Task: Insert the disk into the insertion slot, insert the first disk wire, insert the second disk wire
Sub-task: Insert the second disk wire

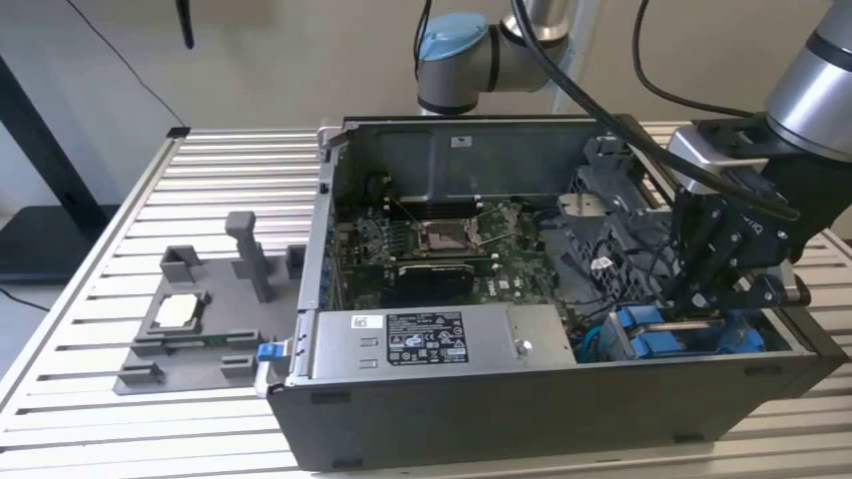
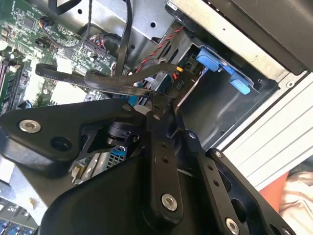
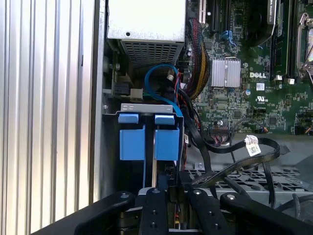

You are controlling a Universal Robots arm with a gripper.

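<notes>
The insertion slot is the grey drive cage in the open computer case's front corner, on the exterior view's right. Two blue plastic ends stand side by side in it, also seen in the second wrist view. The disk's silver body shows between them, but I cannot tell which blue end belongs to it. My gripper reaches down into the case just behind the cage. Its fingers are partly closed on the end of a flat black disk wire, held against the cage's rear. The fingers' black links sit above and just behind the blue ends.
A grey power supply box lies along the case's front wall, with the green motherboard behind it. Loose black cables and a blue cable crowd the space by the cage. A grey fixture stands on the slatted table.
</notes>
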